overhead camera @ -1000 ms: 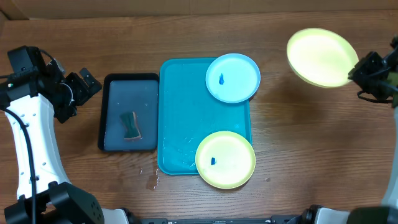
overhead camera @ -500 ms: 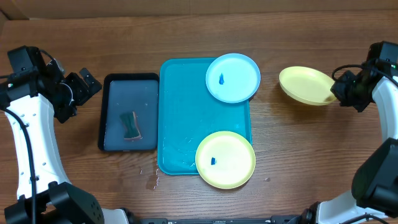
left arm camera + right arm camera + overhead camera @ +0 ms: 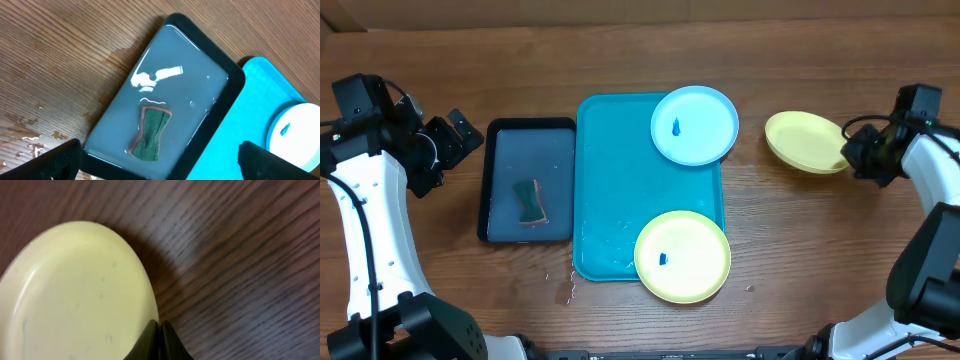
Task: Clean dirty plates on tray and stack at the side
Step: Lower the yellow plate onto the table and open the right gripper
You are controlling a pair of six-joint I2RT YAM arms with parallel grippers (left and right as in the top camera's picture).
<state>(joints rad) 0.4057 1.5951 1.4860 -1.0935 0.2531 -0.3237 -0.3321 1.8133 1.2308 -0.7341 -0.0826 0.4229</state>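
The turquoise tray (image 3: 620, 200) lies mid-table. A light blue plate (image 3: 695, 125) with a blue smudge sits on its far right corner. A yellow-green plate (image 3: 682, 256) with a blue smudge sits on its near right corner, overhanging the rim. A third yellow-green plate (image 3: 805, 141) is right of the tray, tilted, low over the wood. My right gripper (image 3: 850, 152) is shut on its right rim; the right wrist view shows the fingers (image 3: 159, 335) pinching the plate (image 3: 75, 300). My left gripper (image 3: 455, 140) is open and empty, left of the black tray.
A black tray (image 3: 528, 180) holding water and a green sponge (image 3: 528, 202) stands left of the turquoise tray; the left wrist view shows the sponge (image 3: 150, 132) too. Water drops (image 3: 562, 288) lie on the wood near the turquoise tray's front left corner.
My right gripper has lowered the yellow-green plate from high at the far right down toward the table right of the tray. The left arm has not moved.
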